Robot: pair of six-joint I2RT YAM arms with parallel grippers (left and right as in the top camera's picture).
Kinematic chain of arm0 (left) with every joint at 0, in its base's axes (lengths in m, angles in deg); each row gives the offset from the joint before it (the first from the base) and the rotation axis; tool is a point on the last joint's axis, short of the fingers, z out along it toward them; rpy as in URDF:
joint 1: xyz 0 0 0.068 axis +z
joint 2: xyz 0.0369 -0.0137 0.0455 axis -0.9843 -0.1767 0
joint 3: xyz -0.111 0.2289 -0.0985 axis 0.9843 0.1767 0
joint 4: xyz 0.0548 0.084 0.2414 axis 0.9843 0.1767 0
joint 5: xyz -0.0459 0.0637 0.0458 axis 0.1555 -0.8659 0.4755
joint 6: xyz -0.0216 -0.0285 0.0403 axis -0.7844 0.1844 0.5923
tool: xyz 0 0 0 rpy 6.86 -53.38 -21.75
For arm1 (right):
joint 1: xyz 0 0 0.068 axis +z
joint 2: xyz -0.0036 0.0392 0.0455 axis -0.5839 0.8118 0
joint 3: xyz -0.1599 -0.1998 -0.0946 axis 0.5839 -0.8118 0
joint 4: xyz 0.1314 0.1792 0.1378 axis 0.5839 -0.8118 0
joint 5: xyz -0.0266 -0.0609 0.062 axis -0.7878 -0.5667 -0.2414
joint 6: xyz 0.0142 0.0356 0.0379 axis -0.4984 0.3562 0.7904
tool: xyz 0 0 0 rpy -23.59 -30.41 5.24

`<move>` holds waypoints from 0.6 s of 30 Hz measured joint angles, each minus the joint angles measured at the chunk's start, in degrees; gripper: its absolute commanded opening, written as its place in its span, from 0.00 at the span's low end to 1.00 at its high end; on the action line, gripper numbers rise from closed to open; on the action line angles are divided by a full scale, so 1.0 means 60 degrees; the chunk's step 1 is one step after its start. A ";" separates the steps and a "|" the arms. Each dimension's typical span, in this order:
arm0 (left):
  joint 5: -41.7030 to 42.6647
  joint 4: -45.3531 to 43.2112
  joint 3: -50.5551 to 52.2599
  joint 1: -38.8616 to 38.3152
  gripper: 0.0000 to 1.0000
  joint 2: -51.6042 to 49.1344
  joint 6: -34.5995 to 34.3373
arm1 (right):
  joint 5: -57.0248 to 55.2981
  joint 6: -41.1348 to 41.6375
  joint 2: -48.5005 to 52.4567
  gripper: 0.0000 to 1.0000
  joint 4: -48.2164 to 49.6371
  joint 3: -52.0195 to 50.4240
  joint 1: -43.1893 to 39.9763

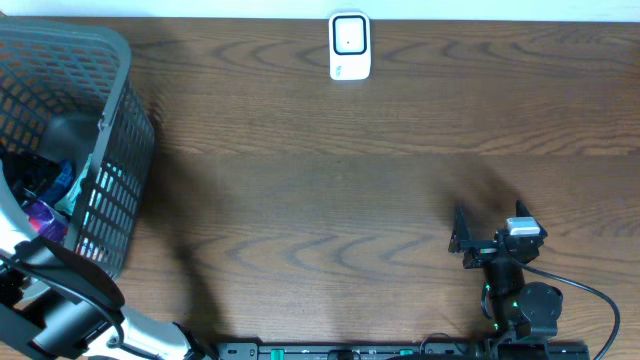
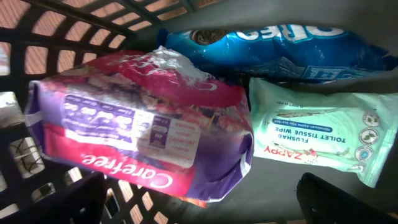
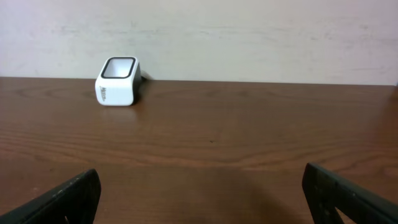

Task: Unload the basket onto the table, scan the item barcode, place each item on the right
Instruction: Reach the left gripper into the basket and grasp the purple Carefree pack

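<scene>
Left gripper point(image 2: 205, 208) hangs inside a grey plastic lattice basket point(image 1: 115, 130) at the table's left end, jaws spread wide and holding nothing. Between and just ahead of its dark fingers point(image 2: 348, 199) lies a purple-and-pink plastic Carefree pack point(image 2: 137, 118), printed label up; whether they touch it cannot be told. Beside the pack lie a mint-green Zappy wipes pack point(image 2: 317, 127) and a blue Oreo biscuit packet point(image 2: 280, 43). Right gripper point(image 3: 205, 199), likewise wide open and empty, is held well above the brown wooden table point(image 1: 300, 200), facing a small white box-shaped barcode scanner point(image 3: 118, 81) well apart at the far edge.
</scene>
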 measured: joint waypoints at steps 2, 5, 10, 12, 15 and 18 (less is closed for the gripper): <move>0.0033 -0.0080 0.0000 0.0000 0.72 -0.0168 0.0000 | 0.0000 0.0000 0.0000 0.99 0.0000 0.0000 0.0000; 0.0098 -0.0160 0.0000 0.0000 0.72 -0.0594 -0.0029 | 0.0004 -0.0004 0.0000 0.99 0.0000 0.0000 0.0000; 0.0109 -0.0127 0.0000 0.0000 0.72 -0.0980 0.0018 | 0.0000 0.0000 0.0000 0.99 0.0000 0.0000 0.0000; 0.0102 -0.0091 0.0000 0.0000 0.64 -0.0998 0.0022 | 0.0000 0.0000 0.0000 0.99 0.0000 0.0000 0.0000; 0.0015 -0.0069 0.0000 -0.0007 0.11 -0.1089 0.0055 | 0.0004 0.0000 0.0000 0.99 -0.0004 0.0000 0.0000; -0.0029 -0.0044 0.0000 -0.0007 0.07 -0.1104 0.0047 | 0.0000 0.0000 0.0000 0.99 0.0000 0.0000 0.0000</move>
